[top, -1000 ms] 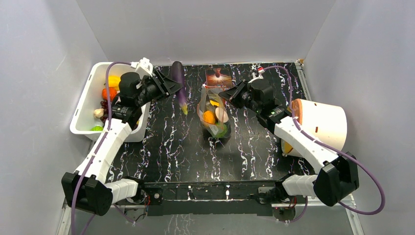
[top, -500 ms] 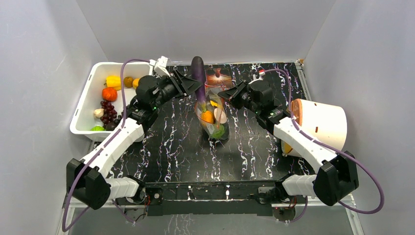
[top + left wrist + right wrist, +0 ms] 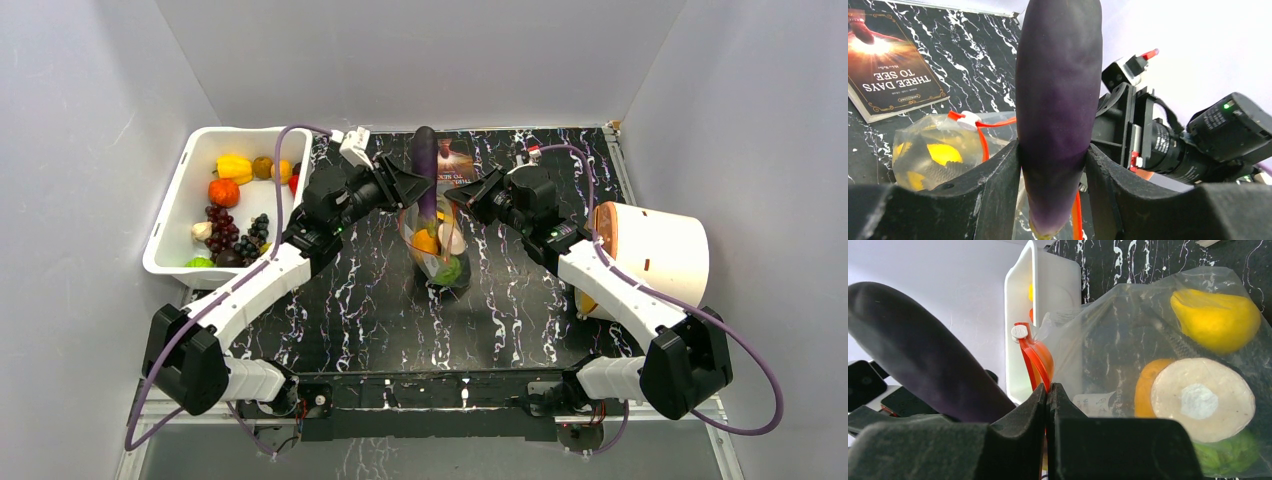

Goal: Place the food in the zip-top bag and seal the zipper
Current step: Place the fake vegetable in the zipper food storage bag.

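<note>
Bag stands upright mid-table, partly filled, mouth up. Right fingers are pressed together on the zipper edge, apparently to keep the floppy mouth lifted and open. Left fingers are spread moderately, clamping an eggplant near its lower end. It is held upright with its tip at the mouth, judged ready to lower in. More food lies in the tub.

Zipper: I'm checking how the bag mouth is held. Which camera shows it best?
Right wrist: the zipper is close, its red strip pinched in the shut right gripper. Left wrist shows a stretch with the white slider; the eggplant hides the rest. Top external shows only a faint orange trace.
</note>
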